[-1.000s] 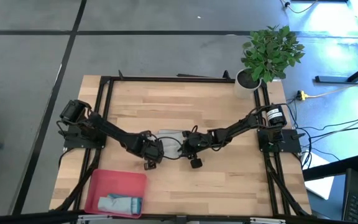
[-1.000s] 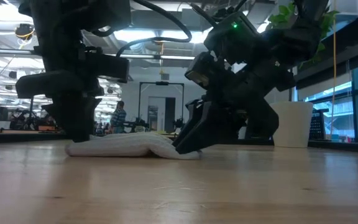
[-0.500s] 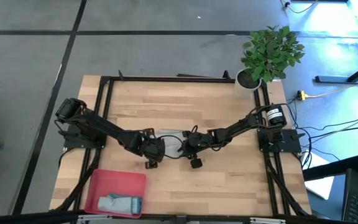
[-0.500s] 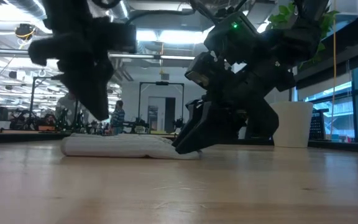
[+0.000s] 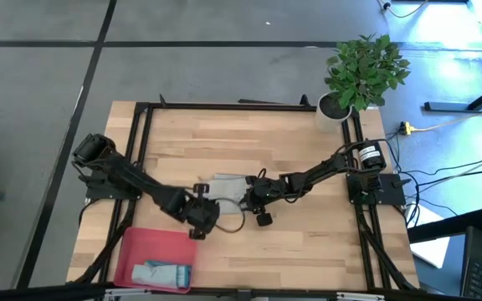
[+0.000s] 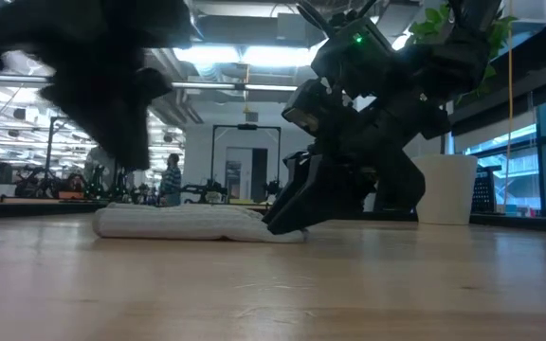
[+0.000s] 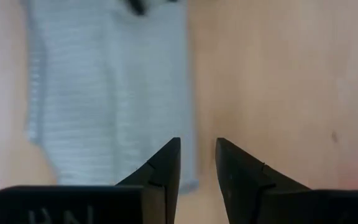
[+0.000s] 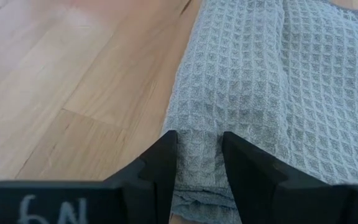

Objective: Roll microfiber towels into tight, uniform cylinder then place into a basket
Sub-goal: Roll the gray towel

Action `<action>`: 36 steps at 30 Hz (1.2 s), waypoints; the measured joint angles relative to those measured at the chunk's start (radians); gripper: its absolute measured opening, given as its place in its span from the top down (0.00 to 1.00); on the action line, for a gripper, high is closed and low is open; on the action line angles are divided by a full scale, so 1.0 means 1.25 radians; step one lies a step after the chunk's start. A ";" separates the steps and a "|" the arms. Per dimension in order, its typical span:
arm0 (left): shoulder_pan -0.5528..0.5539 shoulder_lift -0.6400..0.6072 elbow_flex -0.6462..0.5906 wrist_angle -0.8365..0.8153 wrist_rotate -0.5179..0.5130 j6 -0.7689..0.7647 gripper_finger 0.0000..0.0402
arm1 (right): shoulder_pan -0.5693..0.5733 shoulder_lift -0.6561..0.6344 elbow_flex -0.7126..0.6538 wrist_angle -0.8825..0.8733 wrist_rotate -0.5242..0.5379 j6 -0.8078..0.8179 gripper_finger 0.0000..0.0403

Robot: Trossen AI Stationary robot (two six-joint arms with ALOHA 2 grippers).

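Observation:
A light grey microfiber towel point(image 5: 228, 187), folded into a flat band, lies on the table's middle point(image 6: 183, 223). My right gripper point(image 5: 251, 193) is part open at the towel's right end. My left gripper point(image 5: 197, 226) hovers above the table, near and left of the towel point(image 7: 110, 93), its fingers a narrow gap apart with nothing between them. A pale blue-teal towel point(image 5: 161, 273), rolled up, lies in the pink-red basket point(image 5: 153, 244) at the table's near left corner. My right gripper's two fingers stand apart at the towel's right end point(image 8: 199, 152), with no bunched fold pinched between them. The fingers point(image 6: 282, 220) slant down from the table's right side. The towel lies flat on the table, slack, stretching away from the fingers.
A white pot with a green plant point(image 5: 341, 100) stands at the far right corner. Black frame rails point(image 5: 141, 142) run along the table's left, far and right sides. Bare wood lies far and near of the towel.
My left gripper has risen off the towel's left end and drawn back toward the table's near left, toward the basket, rolling somewhat as it went. The grey towel stays flat on the table.

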 joint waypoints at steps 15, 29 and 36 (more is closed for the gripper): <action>-0.060 0.000 -0.132 0.152 -0.099 -0.007 0.78 | 0.000 0.000 0.000 -0.001 0.000 -0.001 0.67; -0.042 0.001 -0.181 0.193 -0.096 0.002 0.78 | 0.000 0.001 -0.001 0.003 0.000 -0.001 0.67; -0.007 0.001 -0.127 0.150 -0.081 0.055 0.78 | -0.008 0.003 0.028 -0.026 0.005 0.008 0.67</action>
